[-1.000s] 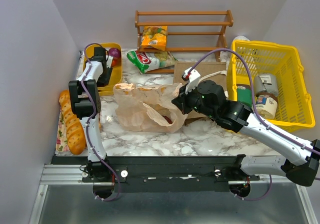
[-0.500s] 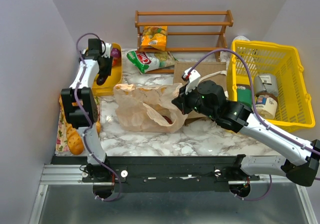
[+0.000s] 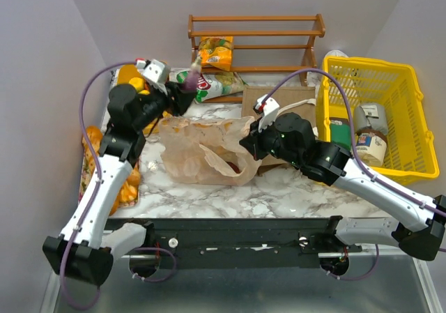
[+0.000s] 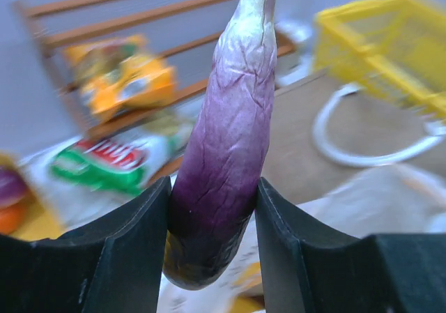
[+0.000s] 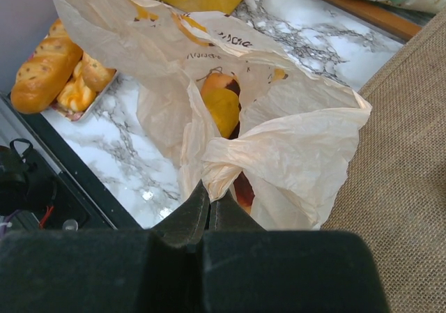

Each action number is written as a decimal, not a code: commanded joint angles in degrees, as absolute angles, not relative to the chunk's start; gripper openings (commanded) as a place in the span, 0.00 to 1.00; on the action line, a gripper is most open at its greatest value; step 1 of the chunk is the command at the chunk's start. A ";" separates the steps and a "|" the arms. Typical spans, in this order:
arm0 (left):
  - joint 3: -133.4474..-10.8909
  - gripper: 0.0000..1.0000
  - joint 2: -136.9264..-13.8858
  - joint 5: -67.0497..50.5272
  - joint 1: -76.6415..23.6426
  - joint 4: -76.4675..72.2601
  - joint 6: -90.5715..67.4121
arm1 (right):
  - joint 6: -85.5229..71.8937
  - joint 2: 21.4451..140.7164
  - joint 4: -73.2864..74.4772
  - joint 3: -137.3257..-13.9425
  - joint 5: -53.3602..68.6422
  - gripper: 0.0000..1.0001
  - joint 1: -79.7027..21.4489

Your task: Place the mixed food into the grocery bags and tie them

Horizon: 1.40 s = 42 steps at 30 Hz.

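My left gripper (image 3: 178,94) (image 4: 212,229) is shut on a long purple eggplant (image 3: 189,79) (image 4: 230,139), held in the air just behind the peach plastic grocery bag (image 3: 198,149) (image 5: 300,153). The bag lies on the marble with yellow and red food inside. Its right rim is pinched in my shut right gripper (image 3: 245,146) (image 5: 209,201). The tan jute tote (image 3: 279,100) (image 5: 411,153) lies flat behind and to the right. A green and white snack packet (image 3: 209,84) (image 4: 104,163) lies by the rack, and a yellow packet (image 3: 214,51) (image 4: 125,83) sits on the rack.
A wooden rack (image 3: 254,31) stands at the back. The yellow mesh basket (image 3: 376,118) at the right holds jars. A baguette (image 3: 88,146) (image 5: 42,83) lies along the left edge, partly under my left arm. A yellow tray (image 3: 129,76) sits at back left.
My left arm has lifted the eggplant out of the yellow tray and swung right, toward the back of the plastic bag. The right gripper has kept still on the bag's rim.
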State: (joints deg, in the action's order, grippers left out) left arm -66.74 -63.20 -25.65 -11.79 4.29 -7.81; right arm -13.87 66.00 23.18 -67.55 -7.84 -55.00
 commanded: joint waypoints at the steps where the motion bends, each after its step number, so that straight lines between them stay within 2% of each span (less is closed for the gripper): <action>1: -55.48 0.24 -57.05 -32.78 -22.74 -22.57 -21.52 | -13.18 66.45 21.97 -68.29 -8.52 0.01 -54.76; 3: -54.85 0.24 -55.64 -29.98 -28.79 -22.33 -19.87 | -13.53 66.53 22.15 -68.55 -8.53 0.01 -54.67; 7: -51.69 0.24 -55.28 -24.97 -33.91 -19.70 -14.69 | -14.50 65.92 22.24 -68.56 -8.09 0.01 -54.76; 12: -42.99 0.23 -52.40 -14.89 -34.37 -18.44 -6.69 | -15.47 64.34 22.32 -67.85 -8.17 0.01 -54.76; 16: -40.96 0.22 -52.20 -9.61 -34.63 -18.89 -2.38 | -15.56 63.55 22.41 -67.15 -8.61 0.01 -54.76; 25: -35.86 0.23 -59.58 -3.96 -36.47 -27.42 -2.37 | -14.77 62.67 22.59 -67.94 -7.82 0.01 -54.75; 29: -32.97 0.23 -60.73 -0.80 -37.00 -31.11 -1.58 | -14.50 62.40 24.17 -69.52 -11.50 0.01 -54.76; 35: -30.15 0.23 -63.28 3.51 -37.09 -32.43 -0.88 | -14.50 62.93 25.14 -70.57 -13.54 0.01 -54.67; 42: -30.33 0.24 -63.11 8.08 -37.18 -24.70 -3.87 | -14.50 63.19 25.14 -71.37 -14.15 0.01 -54.67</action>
State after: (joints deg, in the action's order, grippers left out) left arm -30.87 -64.62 2.90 -36.88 -26.70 -2.44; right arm -14.94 63.83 24.16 -69.34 -11.77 -55.00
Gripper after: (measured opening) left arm 0.550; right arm 0.014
